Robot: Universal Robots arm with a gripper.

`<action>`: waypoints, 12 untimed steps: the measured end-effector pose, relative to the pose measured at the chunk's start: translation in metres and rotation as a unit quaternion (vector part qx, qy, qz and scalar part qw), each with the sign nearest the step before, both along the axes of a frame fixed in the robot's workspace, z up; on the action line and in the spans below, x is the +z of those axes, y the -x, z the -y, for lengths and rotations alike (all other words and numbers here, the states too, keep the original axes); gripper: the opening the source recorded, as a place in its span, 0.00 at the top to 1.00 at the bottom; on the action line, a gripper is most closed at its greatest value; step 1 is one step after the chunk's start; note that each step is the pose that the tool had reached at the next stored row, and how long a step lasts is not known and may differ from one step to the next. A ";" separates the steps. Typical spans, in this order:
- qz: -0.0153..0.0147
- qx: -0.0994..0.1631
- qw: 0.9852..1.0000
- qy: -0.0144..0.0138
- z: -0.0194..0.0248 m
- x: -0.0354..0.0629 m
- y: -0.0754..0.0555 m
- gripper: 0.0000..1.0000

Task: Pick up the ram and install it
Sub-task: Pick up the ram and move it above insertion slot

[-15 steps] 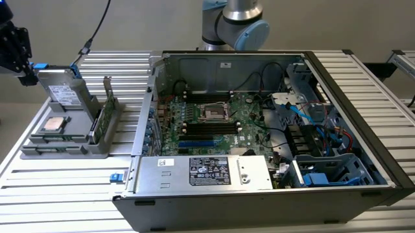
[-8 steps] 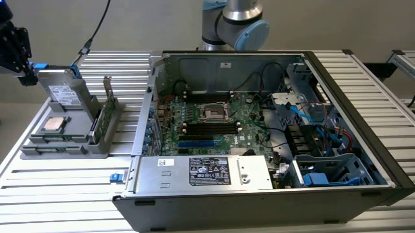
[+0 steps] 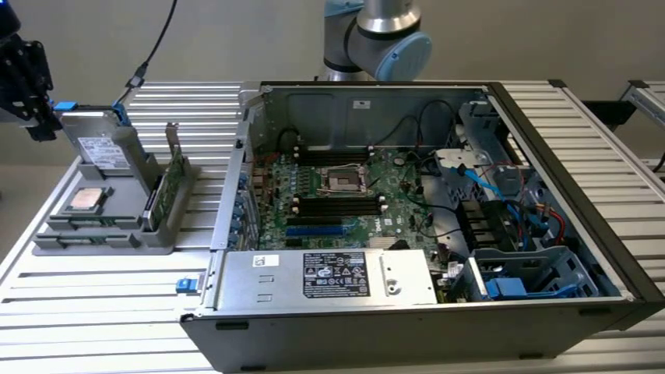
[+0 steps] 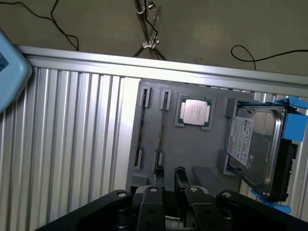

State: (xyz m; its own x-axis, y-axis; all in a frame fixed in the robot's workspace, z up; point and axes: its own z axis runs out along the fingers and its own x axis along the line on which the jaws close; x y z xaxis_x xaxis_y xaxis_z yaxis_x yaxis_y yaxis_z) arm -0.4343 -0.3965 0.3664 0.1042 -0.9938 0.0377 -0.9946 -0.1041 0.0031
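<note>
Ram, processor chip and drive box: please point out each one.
ram [image 3: 171, 185]: exterior view, its green side.
processor chip [image 4: 195, 112]: wrist view, middle of silver lid.
drive box [image 4: 260, 139]: wrist view, grey metal top face.

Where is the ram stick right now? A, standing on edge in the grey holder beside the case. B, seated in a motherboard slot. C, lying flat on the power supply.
A: the ram stands on edge in the grey holder, outside the computer case.
</note>
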 end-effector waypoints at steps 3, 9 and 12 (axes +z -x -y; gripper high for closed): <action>0.000 0.000 1.000 0.000 0.0000 0.0000 0.000 0.64; 0.000 0.000 1.000 0.000 0.0004 -0.0055 0.002 0.58; 0.000 0.000 1.000 0.000 0.0025 -0.0109 0.003 0.58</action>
